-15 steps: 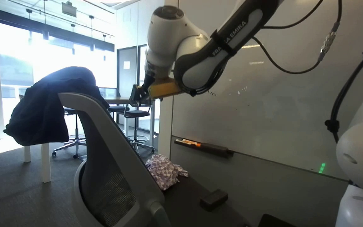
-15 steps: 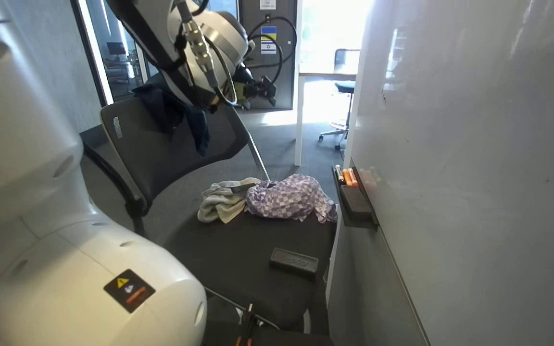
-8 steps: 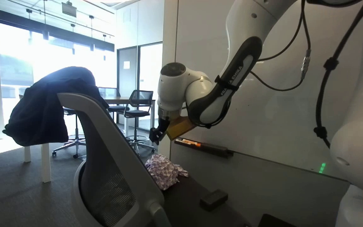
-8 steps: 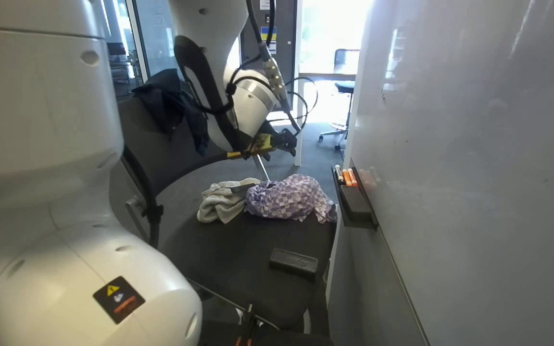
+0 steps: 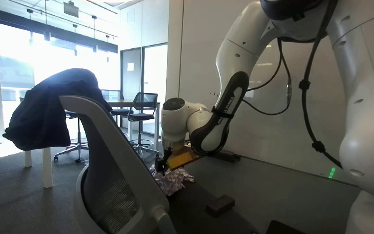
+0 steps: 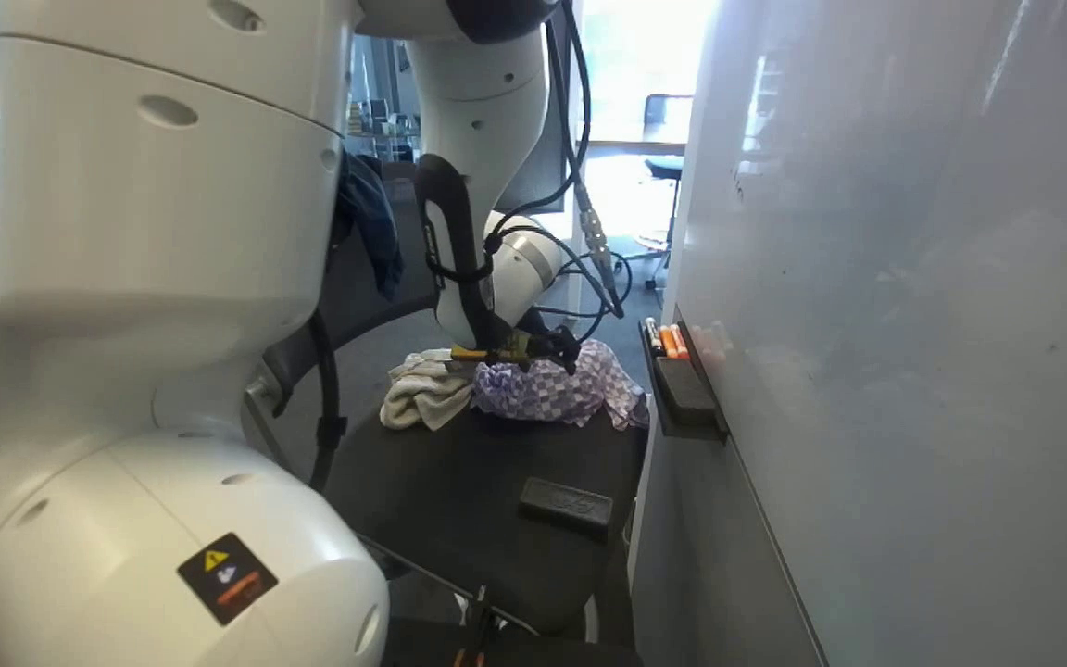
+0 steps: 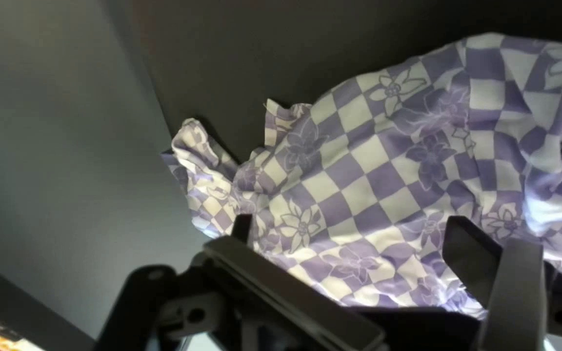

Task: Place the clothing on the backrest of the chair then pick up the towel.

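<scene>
Dark navy clothing [image 5: 50, 107] hangs over the top of the chair's backrest [image 5: 114, 185]; part of it shows in an exterior view [image 6: 371, 218] behind the arm. A purple-and-white checkered cloth [image 6: 543, 389] lies crumpled on the chair seat [image 6: 459, 491], with a beige towel [image 6: 427, 398] beside it. My gripper [image 5: 161, 167] is at the cloth's upper part, fingers pointing down. In the wrist view the gripper [image 7: 349, 229] is open, its fingers apart over the checkered cloth [image 7: 373, 180]. Whether the fingertips touch the cloth I cannot tell.
A black eraser [image 6: 566, 505] lies on the seat. A whiteboard [image 6: 885, 278] stands alongside the seat, with a tray [image 6: 696, 431] of markers [image 6: 668, 340] sticking out from it. The chair's backrest rises beside the gripper. Tables and stools stand farther back.
My arm has moved down from beside the backrest top to the checkered cloth on the seat. The clothing has stayed on the backrest; the cloths have not visibly moved.
</scene>
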{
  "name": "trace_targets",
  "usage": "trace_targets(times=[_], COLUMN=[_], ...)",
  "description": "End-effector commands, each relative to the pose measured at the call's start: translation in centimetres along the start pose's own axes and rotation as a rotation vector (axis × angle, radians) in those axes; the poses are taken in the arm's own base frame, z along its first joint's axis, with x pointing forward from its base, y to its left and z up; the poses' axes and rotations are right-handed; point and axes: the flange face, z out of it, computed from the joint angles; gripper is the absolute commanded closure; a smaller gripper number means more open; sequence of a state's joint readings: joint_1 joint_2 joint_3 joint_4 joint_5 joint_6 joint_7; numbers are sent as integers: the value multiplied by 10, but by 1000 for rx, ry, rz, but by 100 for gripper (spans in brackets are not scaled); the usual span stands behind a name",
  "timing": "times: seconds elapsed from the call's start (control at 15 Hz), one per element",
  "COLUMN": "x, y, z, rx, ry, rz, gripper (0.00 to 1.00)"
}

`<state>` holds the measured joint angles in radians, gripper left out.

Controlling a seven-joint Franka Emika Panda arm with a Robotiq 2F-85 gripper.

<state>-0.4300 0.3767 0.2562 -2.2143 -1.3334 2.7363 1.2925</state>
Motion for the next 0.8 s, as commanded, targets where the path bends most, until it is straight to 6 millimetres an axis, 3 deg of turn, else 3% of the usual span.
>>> trace_targets(times=[0.0, 0.4, 0.47, 0.53, 0.73], x=[25, 22, 20, 19, 21], y=[-3, -4, -7, -9, -13], z=[32, 79, 82, 84, 82], rx=[10, 12, 29, 37, 60], ry=[46, 36, 30, 28, 37], rz=[75, 37, 28, 25, 22], gripper=[0, 0, 25, 25, 49])
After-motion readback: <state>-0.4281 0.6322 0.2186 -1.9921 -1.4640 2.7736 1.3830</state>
